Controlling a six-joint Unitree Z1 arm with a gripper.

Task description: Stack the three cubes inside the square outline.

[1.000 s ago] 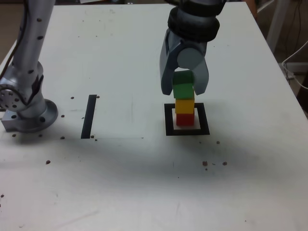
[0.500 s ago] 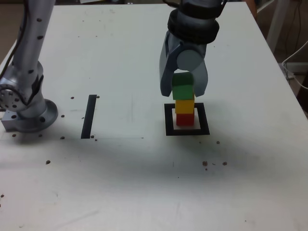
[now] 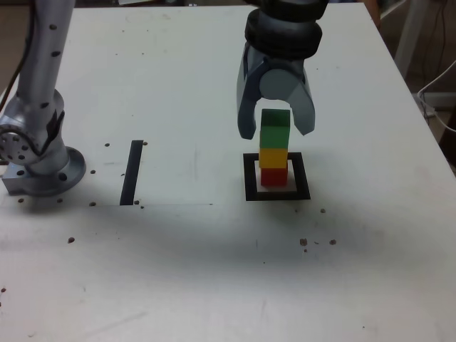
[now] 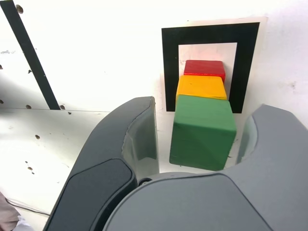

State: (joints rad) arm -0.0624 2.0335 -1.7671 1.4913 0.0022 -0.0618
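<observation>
The gripper [image 3: 275, 127] has just let go and lifted slightly, jaws spread clear of the green cube [image 3: 275, 128]. It tops yellow and red inside the square outline [image 3: 250, 178]: 3 stacked, seemingly finished.

The arm [image 3: 39, 78] is silver-grey metal dotted with dark screws, on a round base [image 3: 43, 171]; the gripper [image 3: 276, 128] has a black ribbed collar and blue-grey curved fingers.
</observation>
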